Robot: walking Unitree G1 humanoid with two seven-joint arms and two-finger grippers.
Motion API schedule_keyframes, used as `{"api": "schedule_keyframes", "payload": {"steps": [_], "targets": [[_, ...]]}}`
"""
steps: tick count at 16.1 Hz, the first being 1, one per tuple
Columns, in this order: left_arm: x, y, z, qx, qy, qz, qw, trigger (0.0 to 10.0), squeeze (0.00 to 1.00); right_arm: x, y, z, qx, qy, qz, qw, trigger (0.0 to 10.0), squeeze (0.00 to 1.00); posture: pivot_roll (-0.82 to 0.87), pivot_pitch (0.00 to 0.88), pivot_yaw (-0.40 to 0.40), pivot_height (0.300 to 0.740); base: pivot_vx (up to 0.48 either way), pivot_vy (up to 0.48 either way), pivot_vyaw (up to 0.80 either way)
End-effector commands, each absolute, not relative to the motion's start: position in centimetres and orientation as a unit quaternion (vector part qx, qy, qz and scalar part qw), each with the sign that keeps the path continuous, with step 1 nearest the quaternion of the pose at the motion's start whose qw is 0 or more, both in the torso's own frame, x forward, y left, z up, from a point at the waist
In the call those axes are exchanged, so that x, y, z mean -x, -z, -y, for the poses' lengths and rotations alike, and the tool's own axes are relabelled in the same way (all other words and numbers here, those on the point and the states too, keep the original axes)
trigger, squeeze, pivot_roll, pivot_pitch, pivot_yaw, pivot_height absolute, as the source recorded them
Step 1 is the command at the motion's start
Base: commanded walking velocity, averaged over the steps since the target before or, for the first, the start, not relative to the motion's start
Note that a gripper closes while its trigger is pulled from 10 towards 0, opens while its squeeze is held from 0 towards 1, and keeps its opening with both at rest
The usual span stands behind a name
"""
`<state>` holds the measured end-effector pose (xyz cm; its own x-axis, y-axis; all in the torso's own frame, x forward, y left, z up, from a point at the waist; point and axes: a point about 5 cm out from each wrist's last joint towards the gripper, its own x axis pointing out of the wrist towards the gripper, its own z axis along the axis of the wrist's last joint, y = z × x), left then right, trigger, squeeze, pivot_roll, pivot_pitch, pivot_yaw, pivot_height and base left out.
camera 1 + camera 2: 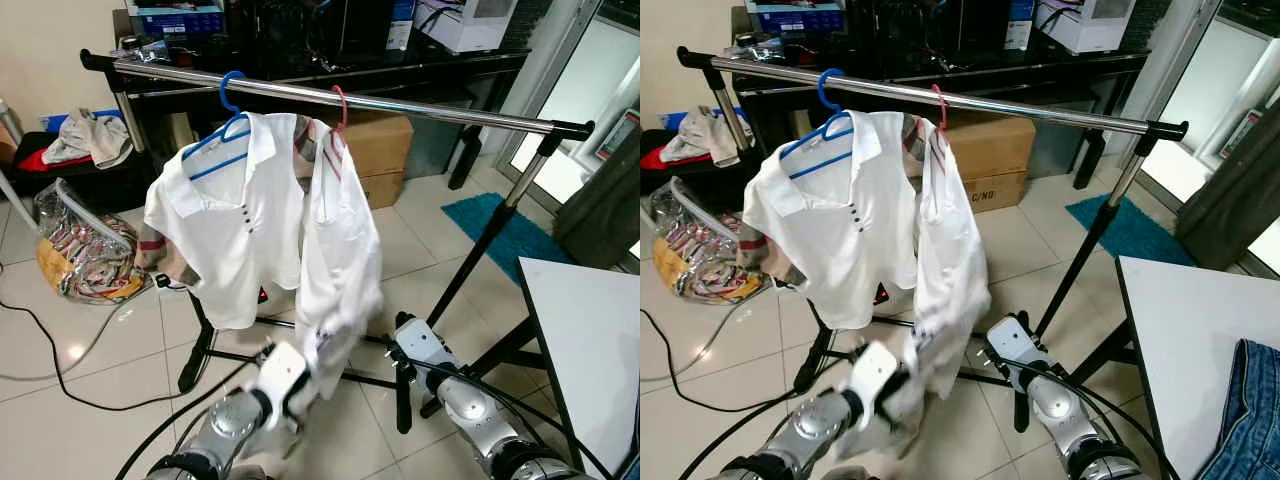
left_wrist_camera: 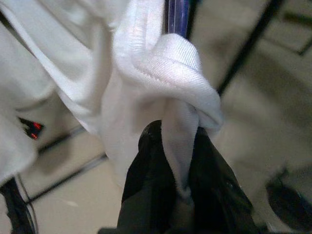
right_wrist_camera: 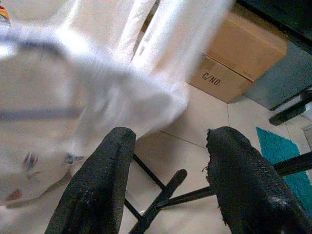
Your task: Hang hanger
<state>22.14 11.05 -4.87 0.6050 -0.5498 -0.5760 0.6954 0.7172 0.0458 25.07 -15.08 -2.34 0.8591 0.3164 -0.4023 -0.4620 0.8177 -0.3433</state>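
A silver clothes rail point(image 1: 420, 108) carries two hangers. A blue hanger point(image 1: 228, 92) holds a white polo shirt point(image 1: 235, 235). Beside it, a red hanger point(image 1: 341, 108) holds a second white shirt point(image 1: 338, 250), which hangs long and narrow. My left gripper point(image 2: 178, 141) is low under the rail, shut on that second shirt's hem, with cloth bunched between its fingers point(image 2: 146, 175). My right gripper point(image 3: 174, 134) is open and holds nothing; it sits low on the right near the rack's black legs point(image 1: 470, 270).
Cardboard boxes point(image 1: 378, 150) and a black desk point(image 1: 330, 70) stand behind the rail. A white table point(image 1: 590, 340) with jeans point(image 1: 1250, 410) is at the right. A teal mat point(image 1: 505, 230), a plastic bag point(image 1: 85, 250) and a black floor cable point(image 1: 60, 380) lie around.
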Motion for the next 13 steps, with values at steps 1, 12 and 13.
{"api": "schedule_keyframes", "payload": {"steps": [1,12,13], "targets": [[-22.1,4.9,-10.8,-0.137,0.366,-0.276,0.878,10.0,0.00,-24.8,2.7,15.7,0.226,-0.201,-0.183,0.935,10.0,0.00,0.24,0.000,-0.048,0.740,0.000,0.000,0.00],[-29.3,-1.7,-13.8,-0.143,0.170,-0.090,0.971,10.0,0.00,-25.2,2.4,15.4,0.220,-0.201,-0.178,0.938,10.0,0.00,0.24,0.000,-0.052,0.740,0.000,0.000,0.00],[-30.1,-2.6,-13.8,-0.136,0.175,-0.071,0.973,10.0,0.00,-25.4,2.2,15.2,0.217,-0.203,-0.172,0.939,10.0,0.00,0.24,0.000,-0.052,0.740,0.000,0.000,0.00]]}}
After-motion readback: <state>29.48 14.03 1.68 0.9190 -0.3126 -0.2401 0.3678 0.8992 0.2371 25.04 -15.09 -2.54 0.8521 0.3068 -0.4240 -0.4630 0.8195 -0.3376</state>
